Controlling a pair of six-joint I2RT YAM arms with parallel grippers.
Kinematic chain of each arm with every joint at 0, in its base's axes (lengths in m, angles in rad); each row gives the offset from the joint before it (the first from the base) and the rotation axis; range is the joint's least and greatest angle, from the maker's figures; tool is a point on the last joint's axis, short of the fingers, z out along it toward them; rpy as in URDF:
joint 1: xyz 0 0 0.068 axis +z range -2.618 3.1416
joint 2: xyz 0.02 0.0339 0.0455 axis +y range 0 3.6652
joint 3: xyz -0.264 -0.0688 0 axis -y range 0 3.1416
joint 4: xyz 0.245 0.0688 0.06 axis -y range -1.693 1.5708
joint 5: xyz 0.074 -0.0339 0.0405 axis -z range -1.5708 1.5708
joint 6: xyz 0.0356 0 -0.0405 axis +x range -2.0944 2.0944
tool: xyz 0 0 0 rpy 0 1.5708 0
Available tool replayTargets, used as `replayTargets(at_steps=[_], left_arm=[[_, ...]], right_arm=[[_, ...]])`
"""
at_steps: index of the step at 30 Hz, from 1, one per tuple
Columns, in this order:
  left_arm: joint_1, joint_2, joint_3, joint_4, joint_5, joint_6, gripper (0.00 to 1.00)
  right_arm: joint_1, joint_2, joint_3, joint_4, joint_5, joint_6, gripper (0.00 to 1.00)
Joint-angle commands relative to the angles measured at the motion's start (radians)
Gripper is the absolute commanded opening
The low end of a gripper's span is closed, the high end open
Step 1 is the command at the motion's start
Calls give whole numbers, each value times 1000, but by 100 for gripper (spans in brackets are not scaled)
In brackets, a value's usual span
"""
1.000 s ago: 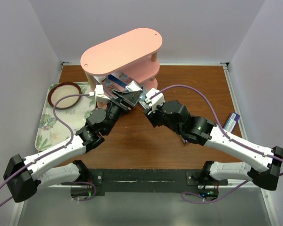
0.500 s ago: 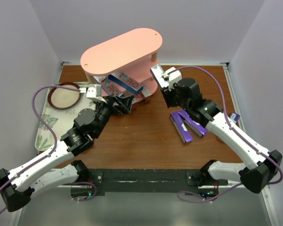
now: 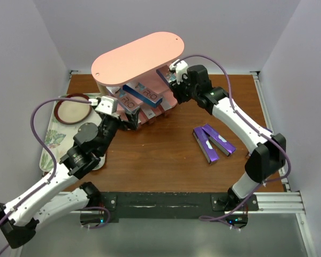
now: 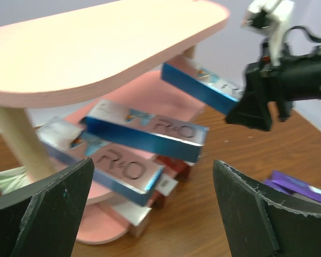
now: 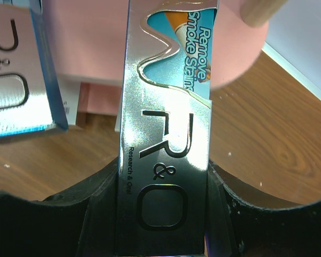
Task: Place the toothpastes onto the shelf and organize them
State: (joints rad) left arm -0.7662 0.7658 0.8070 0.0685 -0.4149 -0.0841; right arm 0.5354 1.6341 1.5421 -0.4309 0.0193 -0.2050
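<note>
right claw (image 5: 166,176) clamped on blue box (image 5: 168,107), at right end of shelf (image 3: 136,59) middle tier | left claw (image 4: 155,214) apart, empty, near shelf's left | shelved boxes (image 3: 142,95): several | purple boxes (image 3: 213,142): two on table (image 3: 166,160), right, not yet shelved

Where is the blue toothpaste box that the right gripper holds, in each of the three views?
Top external: the blue box, upper centre, by the right end of the pink shelf.
Left wrist: the blue box, right of centre, slanting, its end in the right gripper.
Right wrist: the blue box, centre, upright, between the fingers.
Shared landmark: the pink shelf, behind the box in every view.
</note>
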Motion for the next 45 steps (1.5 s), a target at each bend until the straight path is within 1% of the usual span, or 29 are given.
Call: replayTargets(at_steps=[1, 2, 4, 5, 8, 13, 19, 26, 27, 32, 35, 36, 38, 39, 45], left_arm=[[151, -42, -45, 37, 103, -29, 97], [180, -46, -51, 43, 102, -35, 97], [192, -59, -58, 48, 102, -34, 97], [192, -63, -60, 53, 100, -31, 96], [194, -79, -71, 54, 77, -28, 96], [196, -94, -77, 59, 54, -20, 96], [197, -95, -78, 57, 56, -20, 95], [203, -108, -84, 60, 57, -22, 95], [203, -108, -85, 62, 59, -22, 95], [203, -103, -86, 62, 68, -22, 95], [206, -103, -86, 62, 70, -23, 94], [206, -103, -86, 62, 71, -23, 94], [209, -102, -88, 62, 71, -25, 94], [209, -102, -88, 62, 71, -25, 94], [215, -103, -89, 65, 80, -29, 94]], right_arm=[[-6, 26, 66, 129, -47, -24, 22], [-8, 38, 61, 142, -48, -22, 23], [-9, 49, 52, 178, -53, -20, 23], [-9, 58, 50, 188, -55, -19, 25], [-9, 73, 43, 221, -56, -14, 27], [-8, 95, 39, 267, -51, -5, 28], [-8, 121, 32, 314, -68, 9, 32], [-9, 158, 23, 369, -73, 30, 33], [-9, 159, 23, 373, -71, 32, 37], [-9, 165, 10, 396, -58, 36, 41], [-9, 167, 4, 400, -58, 39, 46], [-9, 167, 3, 402, -58, 39, 49], [-9, 167, 0, 403, -59, 42, 51], [-9, 165, -7, 406, -58, 44, 55], [-9, 158, -28, 417, -56, 52, 68]])
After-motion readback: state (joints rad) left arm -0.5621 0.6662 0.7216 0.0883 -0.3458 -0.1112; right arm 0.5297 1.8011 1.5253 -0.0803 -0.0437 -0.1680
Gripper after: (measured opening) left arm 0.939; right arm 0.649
